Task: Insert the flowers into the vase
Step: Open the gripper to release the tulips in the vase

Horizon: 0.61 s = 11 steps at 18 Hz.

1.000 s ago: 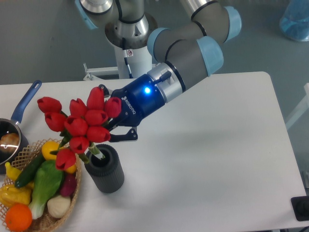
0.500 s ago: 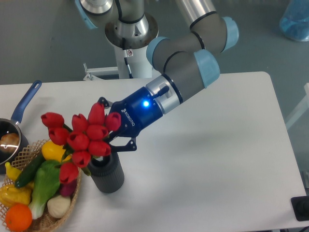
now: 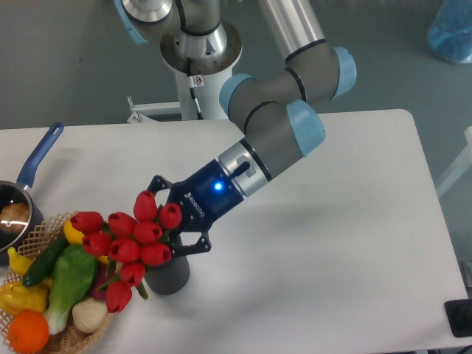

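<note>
Nearest us, the flowers point(image 3: 127, 247) fan out low and to the left, buds spilling over the wicker basket point(image 3: 74, 333). Their long axis runs buds-left to stems-right, tilted — the stems reach the mouth of the vase point(image 3: 169, 273) on the worktop point(image 3: 332, 258). Just behind, we see the claw point(image 3: 177, 232) pinching the stems, directly above the vase.

You're looking at a white table point(image 3: 354, 243) with rounded corners, evenly lit and showing only soft shadows. Behind its far edge lies a plain grey floor point(image 3: 66, 59). A translucent blue object point(image 3: 451, 29) sits at the top right corner of the view, well off the tabletop and cut by the frame.
</note>
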Motion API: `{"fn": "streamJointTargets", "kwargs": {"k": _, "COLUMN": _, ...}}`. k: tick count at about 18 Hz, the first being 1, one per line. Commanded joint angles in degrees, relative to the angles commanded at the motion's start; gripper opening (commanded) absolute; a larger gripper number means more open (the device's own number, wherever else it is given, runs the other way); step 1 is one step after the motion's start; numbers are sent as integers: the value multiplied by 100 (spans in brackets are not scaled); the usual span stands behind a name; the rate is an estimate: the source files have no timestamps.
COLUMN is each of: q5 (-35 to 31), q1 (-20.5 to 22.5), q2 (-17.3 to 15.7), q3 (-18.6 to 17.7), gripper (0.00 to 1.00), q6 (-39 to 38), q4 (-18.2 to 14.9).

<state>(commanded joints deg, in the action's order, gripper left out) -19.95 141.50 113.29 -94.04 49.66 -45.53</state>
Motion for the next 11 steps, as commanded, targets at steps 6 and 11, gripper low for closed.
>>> {"fn": "streamJointTargets", "kwargs": {"k": 6, "q5": -246, "q1": 359, "q2": -61, "q3": -237, "gripper": 100, "q6": 132, "q4": 9}}
{"fn": "streamJointTargets", "kwargs": {"k": 11, "q5": -334, "q1": 685, "q2": -307, "q3": -518, "gripper": 100, "q6": 316, "q4": 0}}
